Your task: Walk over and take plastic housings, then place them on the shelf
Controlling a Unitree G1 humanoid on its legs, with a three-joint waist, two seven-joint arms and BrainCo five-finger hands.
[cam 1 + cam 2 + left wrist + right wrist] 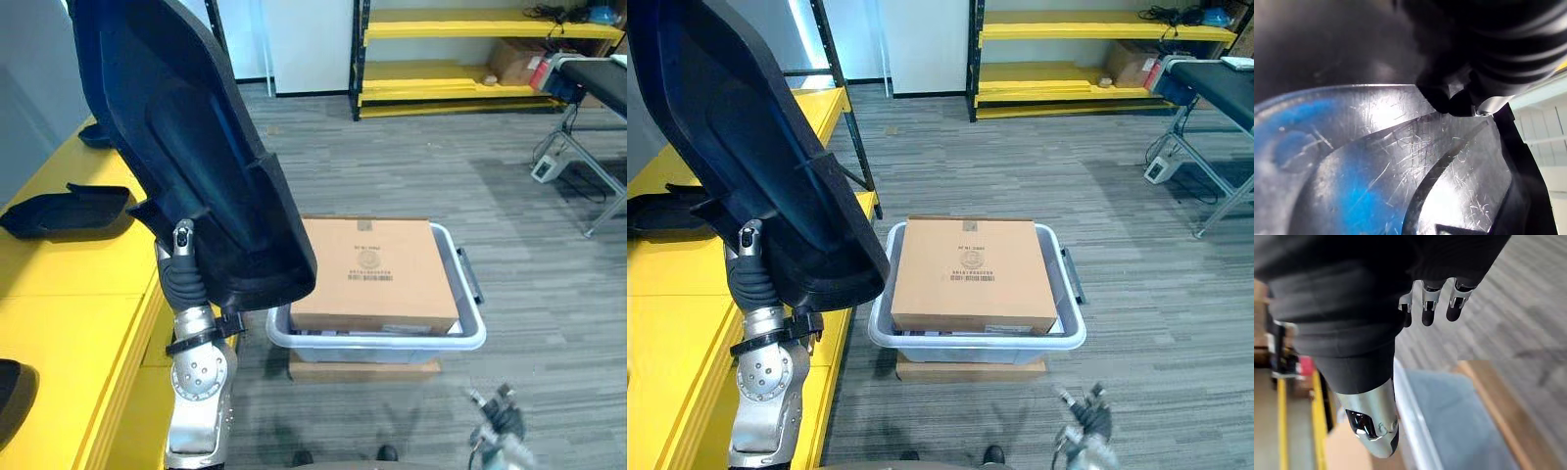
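Note:
My left hand point(183, 242) holds a large black plastic housing point(186, 147) upright above the edge of the yellow shelf point(59, 304), its thumb pressed on the housing's lower rim. In the left wrist view the housing's glossy scratched inner face point(1376, 161) lies right against the dark fingertips point(1442, 98). Another black housing point(69, 211) lies on the shelf to the left, one more point(93, 135) behind it and a third point(12, 392) at the near left edge. My right hand point(495, 426) hangs low at the right over the floor, its fingers point(1430, 303) relaxed and holding nothing.
A grey plastic bin point(377, 341) with a cardboard box point(367, 264) on it stands on a wooden board point(362, 369) just right of the shelf. Yellow racking point(470, 29) lines the far wall. A metal-legged table point(588, 78) stands at the far right.

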